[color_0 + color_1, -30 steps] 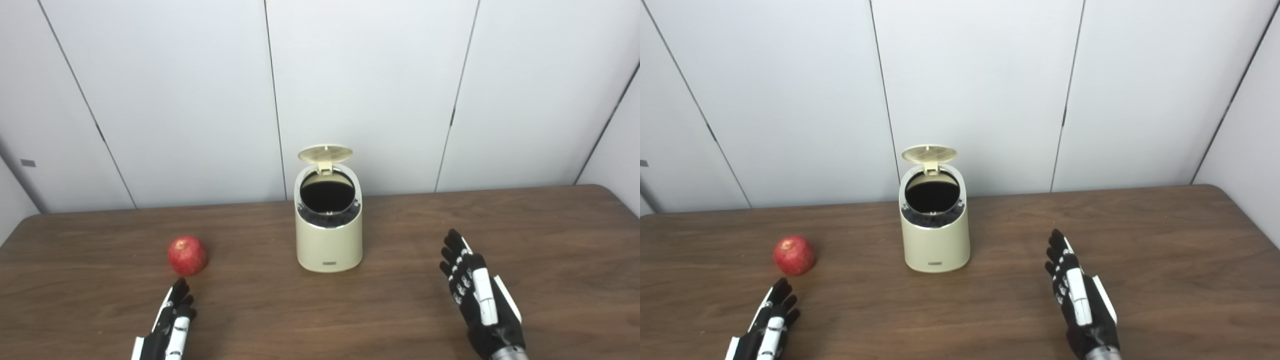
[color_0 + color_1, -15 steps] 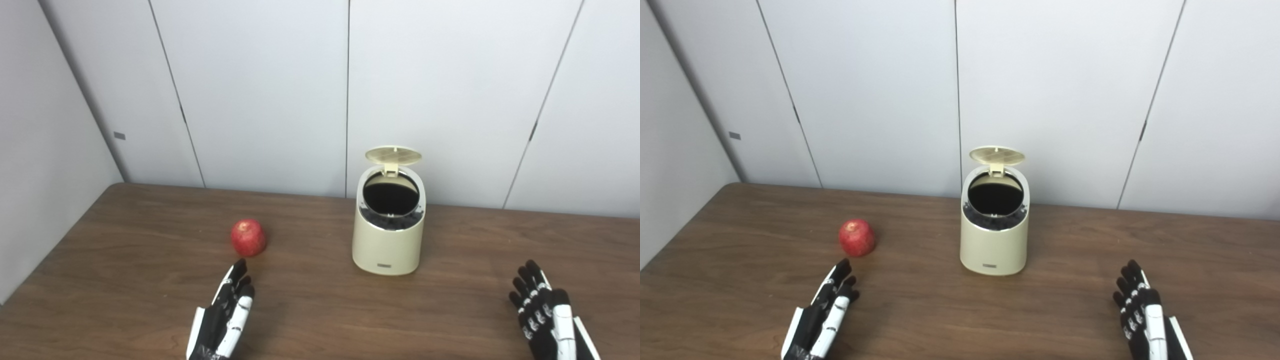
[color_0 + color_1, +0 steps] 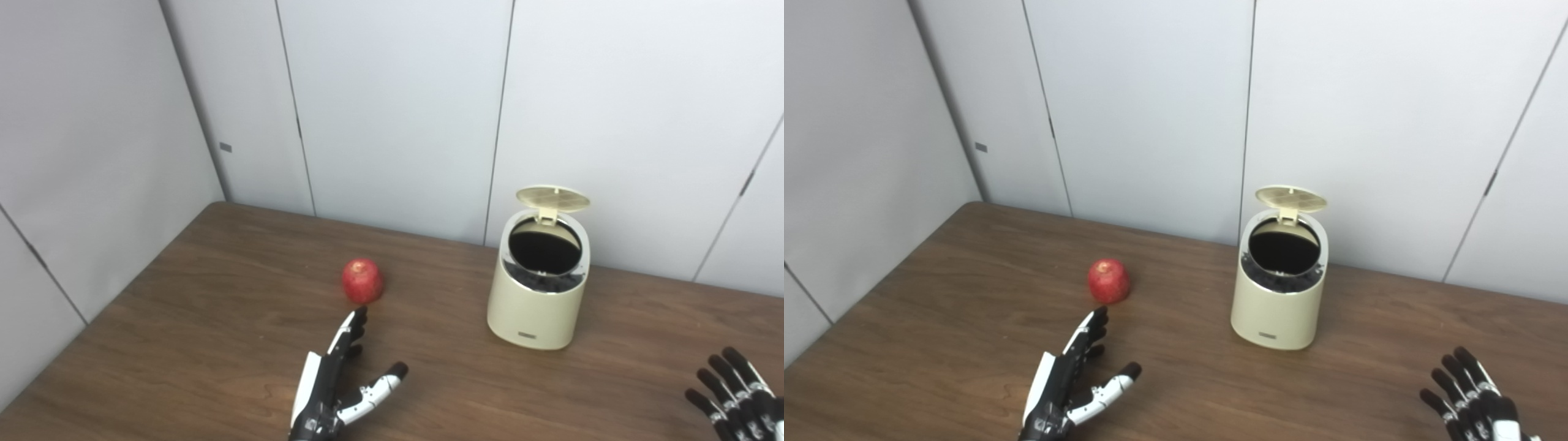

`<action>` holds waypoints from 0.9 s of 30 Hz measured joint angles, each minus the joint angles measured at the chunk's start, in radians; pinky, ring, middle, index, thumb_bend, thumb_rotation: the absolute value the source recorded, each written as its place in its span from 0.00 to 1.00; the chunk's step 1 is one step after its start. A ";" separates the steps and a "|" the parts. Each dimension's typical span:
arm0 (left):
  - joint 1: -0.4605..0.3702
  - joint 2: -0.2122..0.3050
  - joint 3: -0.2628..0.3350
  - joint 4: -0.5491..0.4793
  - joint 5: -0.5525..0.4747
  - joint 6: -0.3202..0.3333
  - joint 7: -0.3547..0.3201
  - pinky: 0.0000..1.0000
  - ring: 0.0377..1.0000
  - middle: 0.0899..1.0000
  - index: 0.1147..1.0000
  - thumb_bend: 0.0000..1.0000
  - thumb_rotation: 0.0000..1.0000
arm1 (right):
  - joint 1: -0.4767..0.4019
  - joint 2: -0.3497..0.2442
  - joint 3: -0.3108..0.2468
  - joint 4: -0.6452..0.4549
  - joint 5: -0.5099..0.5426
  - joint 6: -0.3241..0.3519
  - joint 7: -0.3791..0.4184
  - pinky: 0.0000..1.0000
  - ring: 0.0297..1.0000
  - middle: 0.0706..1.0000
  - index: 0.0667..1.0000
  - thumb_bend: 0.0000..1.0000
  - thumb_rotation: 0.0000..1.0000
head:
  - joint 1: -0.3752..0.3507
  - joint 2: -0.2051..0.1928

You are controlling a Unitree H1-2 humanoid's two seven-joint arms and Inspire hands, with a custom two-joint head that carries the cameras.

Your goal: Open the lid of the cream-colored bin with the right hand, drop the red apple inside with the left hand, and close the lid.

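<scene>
- Fingers (image 3: 354, 326) of the left hand (image 3: 334, 386) are spread wide and hold nothing, just short of the red apple (image 3: 362, 280).
- Right hand (image 3: 738, 395) is open too, low by the table edge.
- Lid (image 3: 552, 198) of the cream bin (image 3: 538, 285) is up. Apple drop and closing are left.

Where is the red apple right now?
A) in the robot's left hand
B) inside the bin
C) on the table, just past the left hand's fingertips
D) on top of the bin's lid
C: the apple sits on the table, just beyond the open left hand, which does not hold it; the bin stands off to the side with its lid flipped up.
</scene>
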 measured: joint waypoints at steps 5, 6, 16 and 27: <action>-0.027 0.037 0.000 -0.047 0.164 0.118 -0.007 0.87 0.93 0.95 0.97 0.91 0.27 | 0.002 0.001 -0.001 -0.003 0.014 0.005 -0.001 0.78 0.86 0.86 0.85 0.71 0.83 | 0.003 0.000; -0.039 0.052 0.001 -0.056 0.185 0.141 -0.012 0.86 0.93 0.95 0.97 0.92 0.26 | 0.002 0.001 -0.001 -0.003 0.014 0.005 -0.002 0.78 0.86 0.85 0.85 0.72 0.83 | 0.003 0.000; -0.197 0.183 0.020 -0.076 0.318 0.275 -0.053 0.74 0.90 0.94 0.95 0.98 0.26 | 0.003 0.001 0.014 -0.003 -0.008 0.005 -0.003 0.75 0.85 0.84 0.87 0.75 0.81 | -0.008 -0.002; -0.282 0.297 -0.030 -0.020 0.519 0.318 -0.076 0.70 0.89 0.92 0.95 0.92 0.27 | 0.003 0.001 0.020 -0.009 -0.041 0.007 -0.012 0.71 0.83 0.82 0.86 0.82 0.80 | -0.005 -0.003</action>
